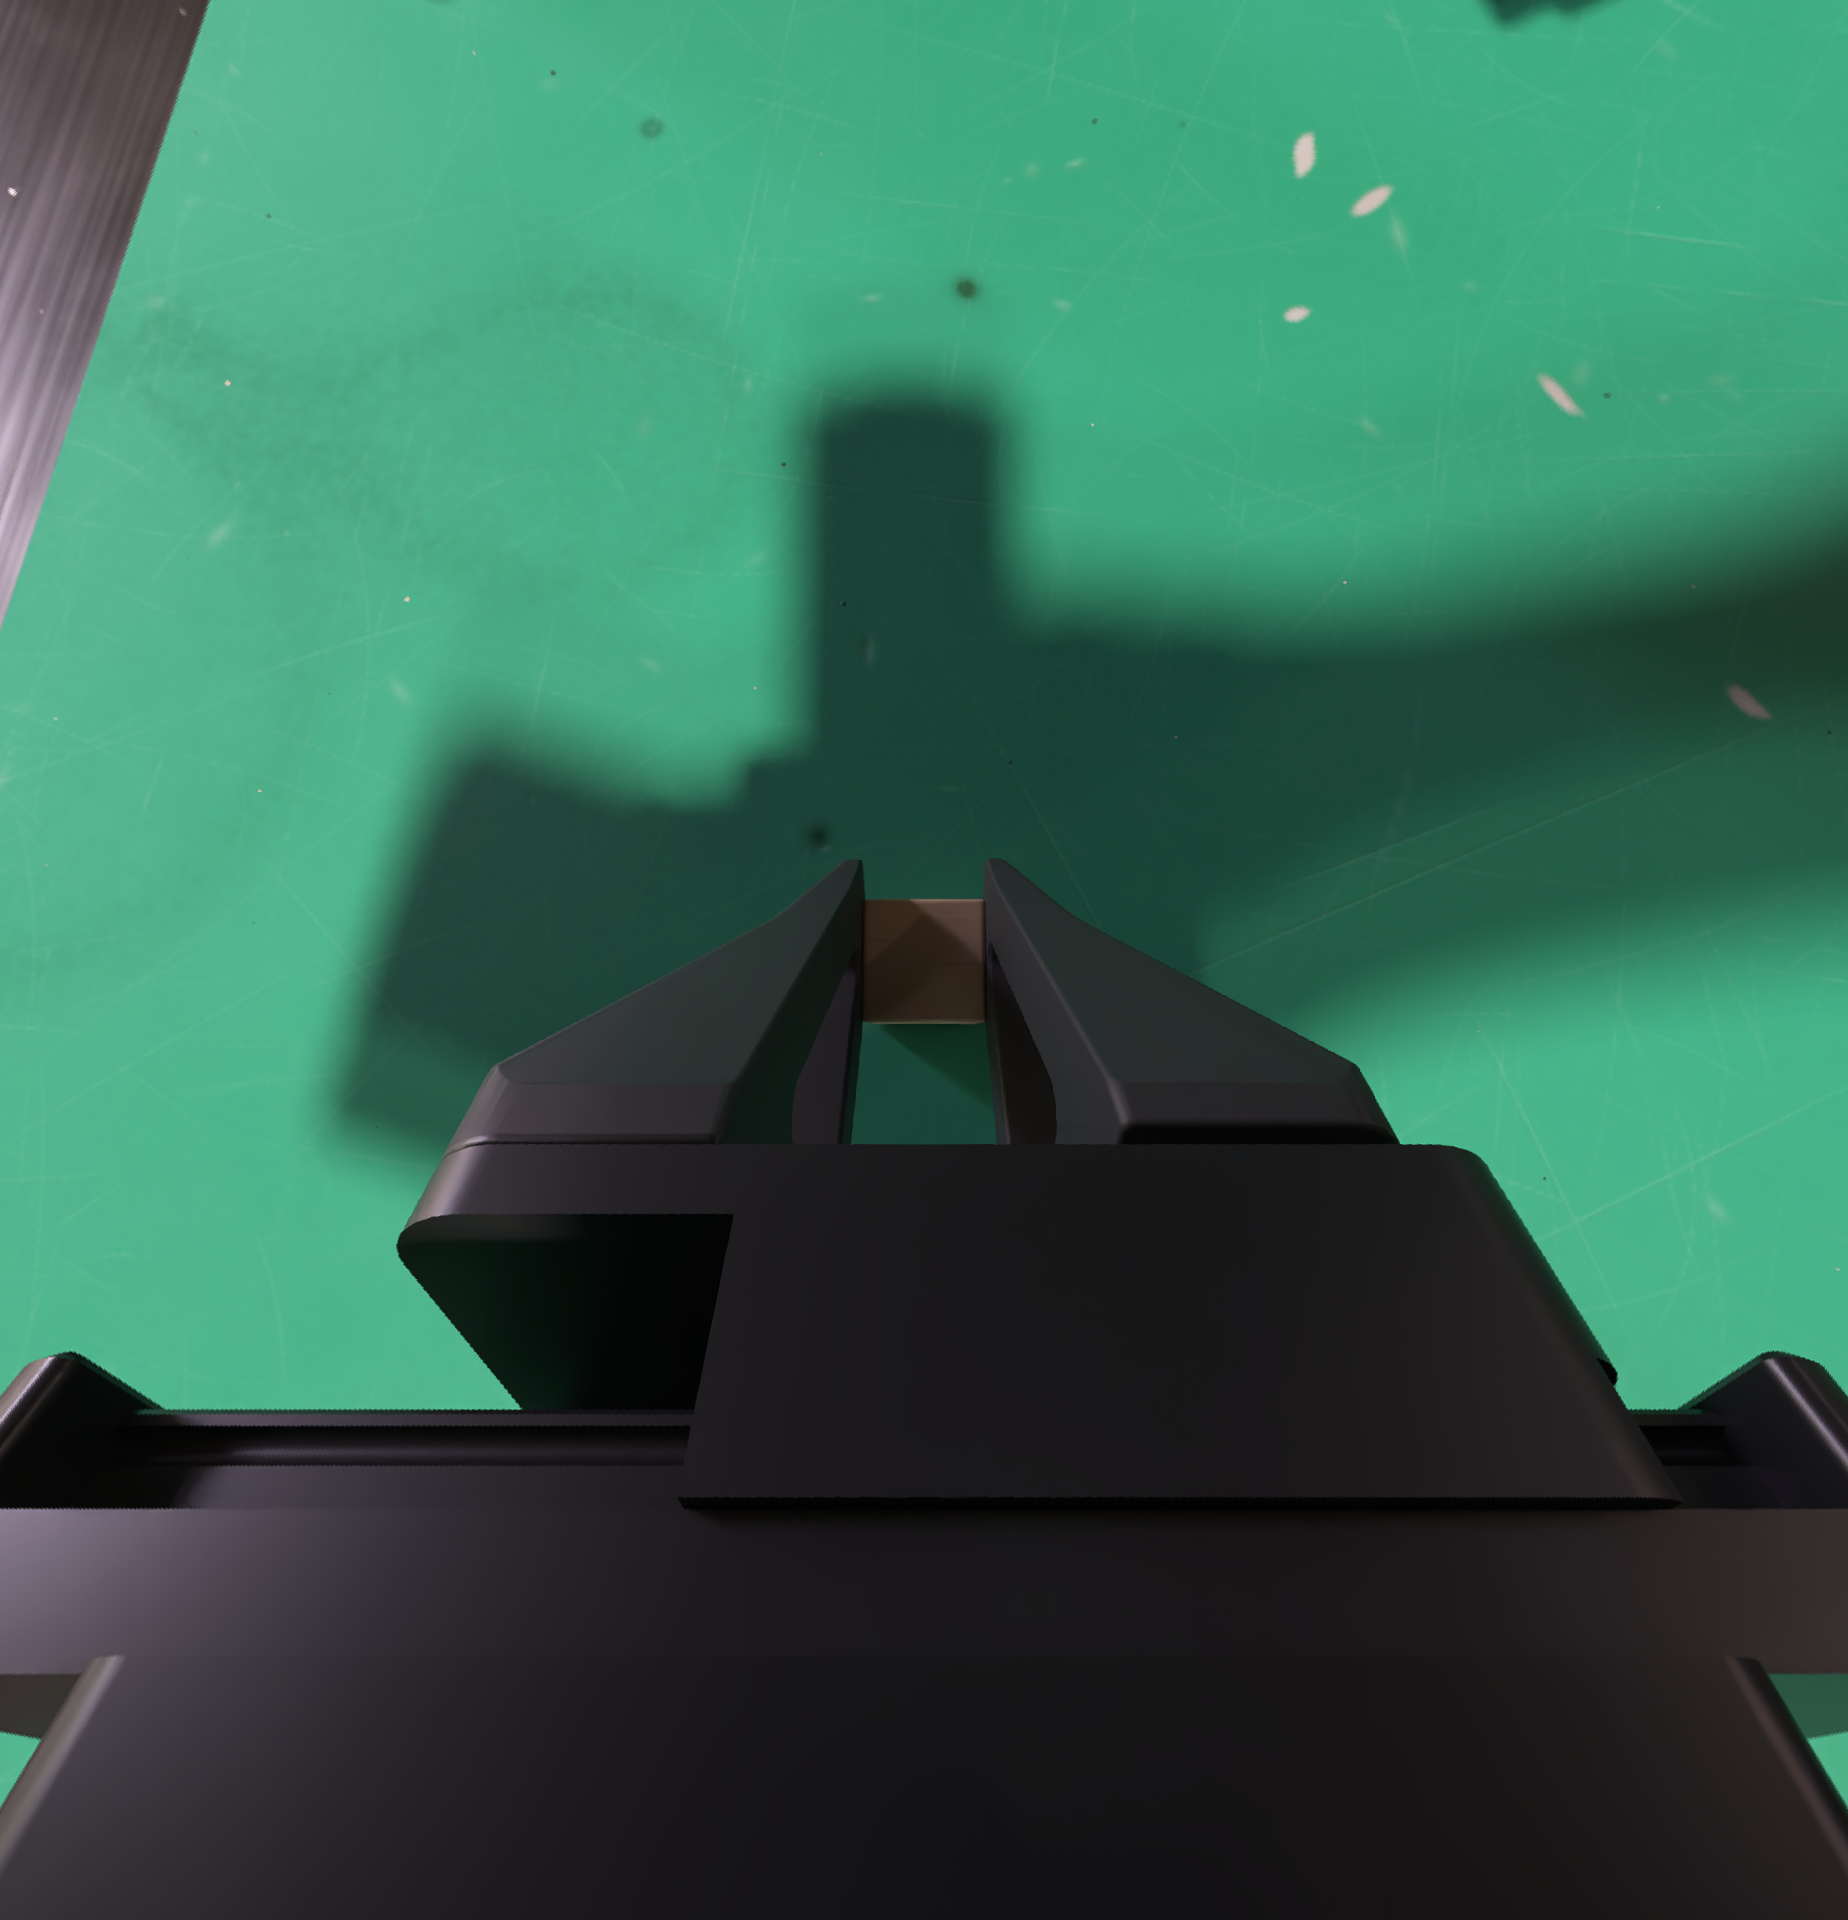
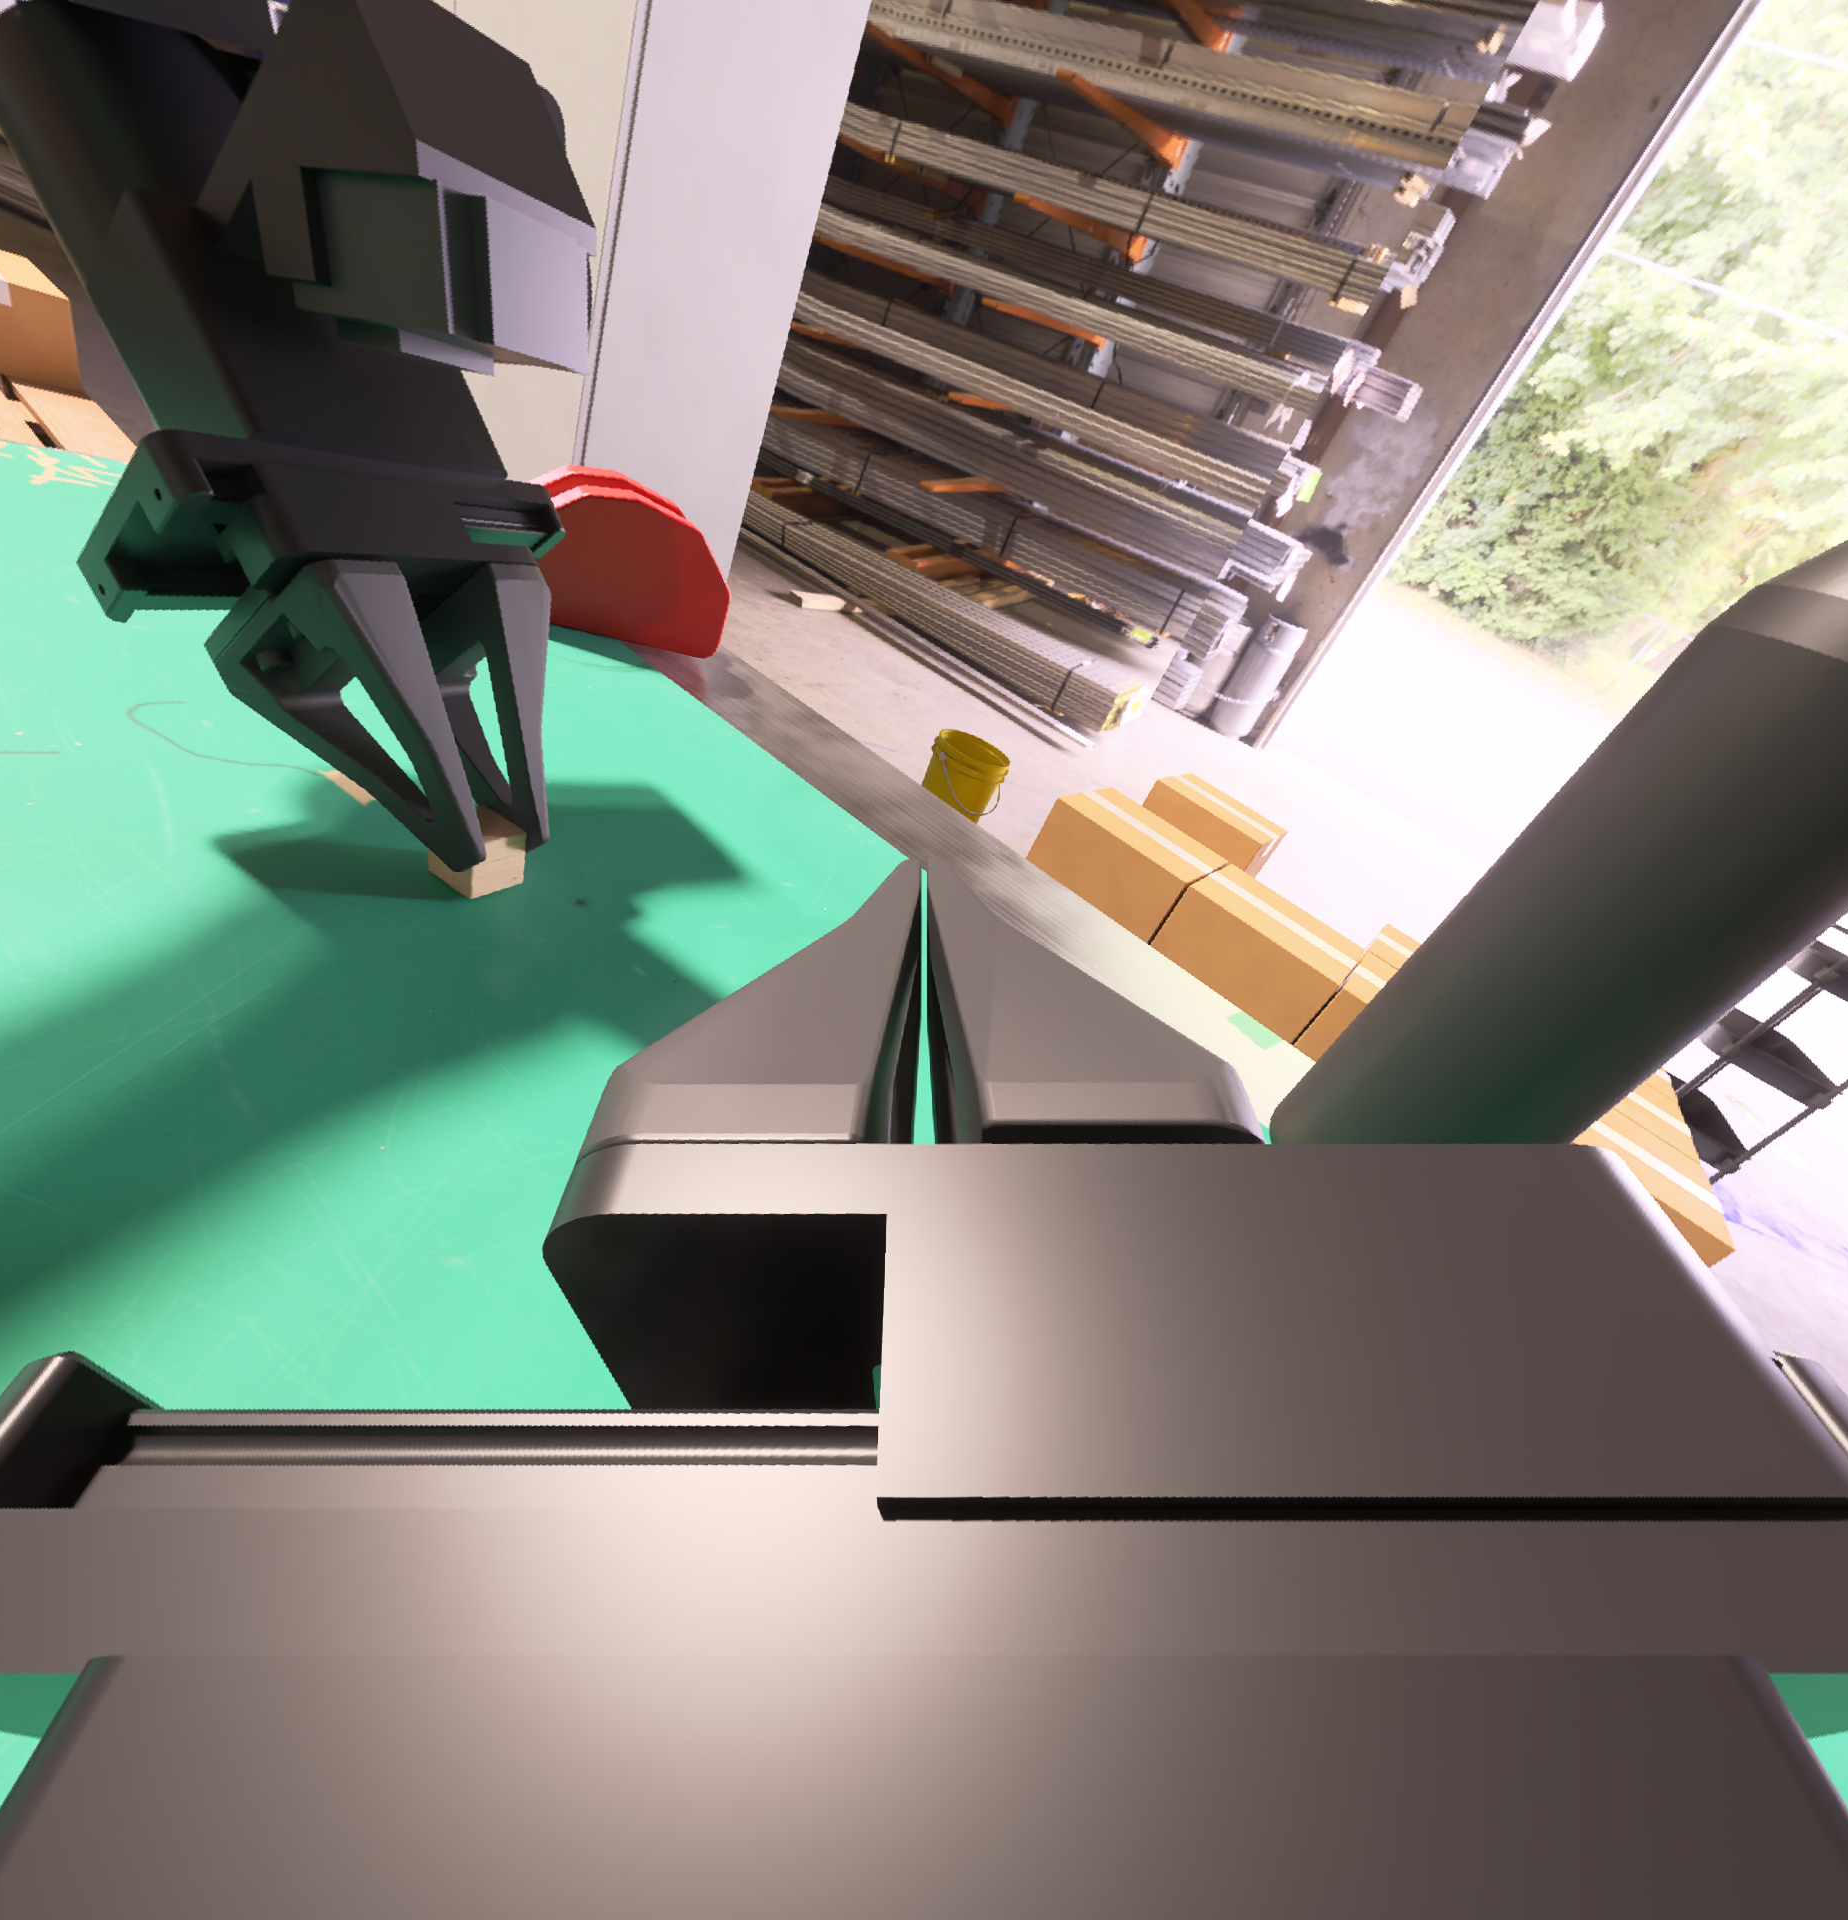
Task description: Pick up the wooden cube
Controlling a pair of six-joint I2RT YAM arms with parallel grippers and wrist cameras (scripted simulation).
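- Wooden cube (image 1: 922, 961) sits pinched between the left claw (image 1: 924, 883), resting on the green counter (image 1: 380, 520).
- Lift straight up, grip steady.
- Right claw (image 2: 921, 883), at the cube's four o'clock, is clenched, empty.

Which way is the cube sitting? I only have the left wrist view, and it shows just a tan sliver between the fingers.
Observer: In the right wrist view the wooden cube rests flat on the green mat, with the left gripper closed around it from above.
Operator: Is it lifted yet?
Observer: It does not look so; the cube's bottom edge meets the mat, with its shadow right beside it.
Operator: Where is the other arm?
Observer: The right gripper is shut on nothing, apart from the cube, near the mat's edge.
Operator: Anything else on the table?
Observer: Rounded red panels stand at the table's edge, beyond the left gripper.
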